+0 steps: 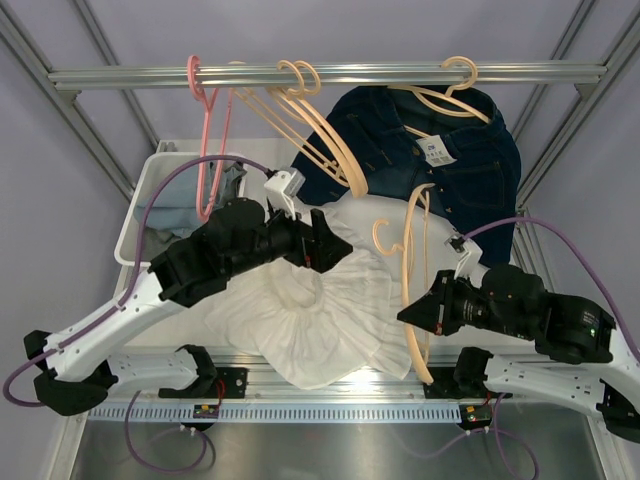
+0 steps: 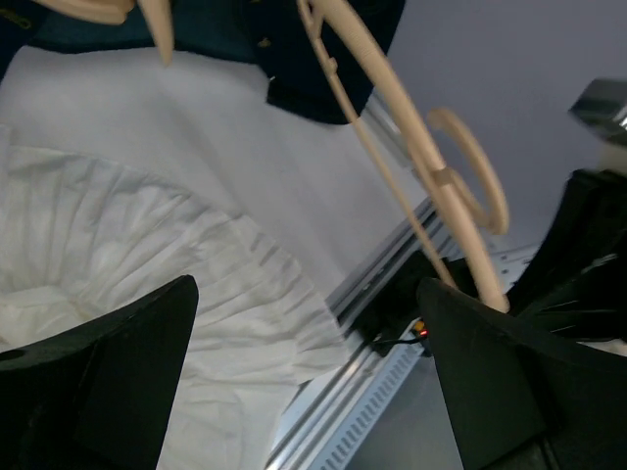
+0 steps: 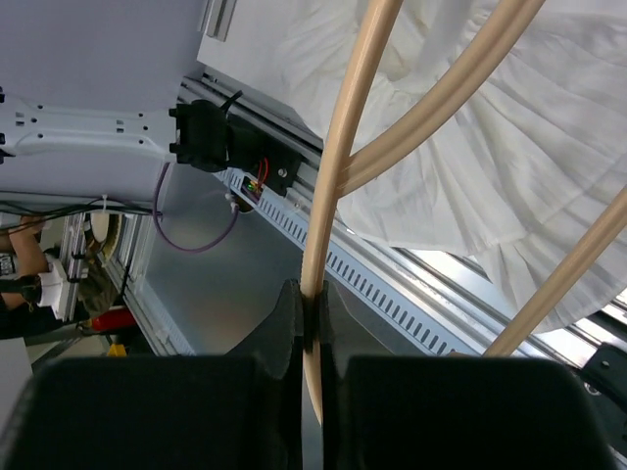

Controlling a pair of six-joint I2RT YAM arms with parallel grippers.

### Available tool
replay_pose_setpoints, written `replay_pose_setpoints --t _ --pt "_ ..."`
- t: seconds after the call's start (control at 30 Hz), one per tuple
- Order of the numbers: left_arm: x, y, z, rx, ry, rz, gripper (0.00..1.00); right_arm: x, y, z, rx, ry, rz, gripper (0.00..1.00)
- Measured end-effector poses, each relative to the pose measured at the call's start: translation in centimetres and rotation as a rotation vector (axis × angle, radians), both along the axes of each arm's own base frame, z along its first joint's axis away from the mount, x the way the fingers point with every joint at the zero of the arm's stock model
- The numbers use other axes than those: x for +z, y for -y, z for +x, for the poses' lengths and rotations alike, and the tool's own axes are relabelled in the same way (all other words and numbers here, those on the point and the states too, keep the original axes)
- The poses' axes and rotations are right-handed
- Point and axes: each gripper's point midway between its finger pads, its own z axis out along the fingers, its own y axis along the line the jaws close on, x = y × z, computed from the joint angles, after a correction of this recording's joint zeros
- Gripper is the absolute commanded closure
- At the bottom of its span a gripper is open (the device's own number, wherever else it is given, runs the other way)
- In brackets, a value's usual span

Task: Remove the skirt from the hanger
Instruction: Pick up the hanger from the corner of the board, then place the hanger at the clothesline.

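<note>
Two arms, split jobs. Skirt (image 1: 300, 325) lies in a white heap on the table (image 2: 225, 157) between them, with its bunched middle just under my left gripper (image 1: 328, 250). Hanger (image 1: 412, 300) runs along the skirt's right edge, hook (image 1: 385, 235) toward my left gripper. It looks free of the fabric. Right gripper (image 3: 312, 328) is clamped on the hanger's thin bar, I'd say to bring it over to my left gripper. Left jaws stand wide apart with nothing between them, hovering over the pleats, placed to take the hanger. Judgement: nearly done. The hanger is already lifted clear.
</note>
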Motion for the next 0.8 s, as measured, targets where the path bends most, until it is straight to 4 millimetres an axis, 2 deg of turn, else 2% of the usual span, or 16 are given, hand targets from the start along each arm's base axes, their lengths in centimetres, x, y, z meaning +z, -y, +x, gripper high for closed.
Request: replay_pose_setpoints --t 0.1,0.2,0.4,0.67,0.7,0.77,0.8 --pt "3.1 1.5 -0.3 -0.011 -0.045 -0.100 0.01 0.5 -0.5 -0.2 0.039 0.022 0.010 1.00" --pt "3.9 2.2 -0.5 0.000 -0.103 -0.146 0.01 -0.4 -1.4 0.1 0.058 0.017 -0.038 1.00" --pt "3.4 2.4 -0.4 0.051 -0.199 -0.177 0.01 -1.8 -2.9 1.0 0.081 0.014 -0.113 1.00" --pt "2.5 2.9 -0.4 0.091 -0.279 -0.189 0.01 -0.7 -3.6 1.4 0.099 0.048 -0.116 1.00" --pt "2.2 3.2 -0.5 0.091 -0.290 -0.186 0.06 -0.6 -3.7 1.5 0.103 0.052 -0.120 1.00" --pt "1.3 3.9 -0.5 0.100 -0.324 -0.172 0.08 -0.6 -4.2 1.8 0.112 0.060 -0.134 1.00" --pt "1.1 4.2 -0.5 0.106 -0.333 -0.171 0.14 -0.7 -4.4 1.9 0.115 0.061 -0.142 1.00"
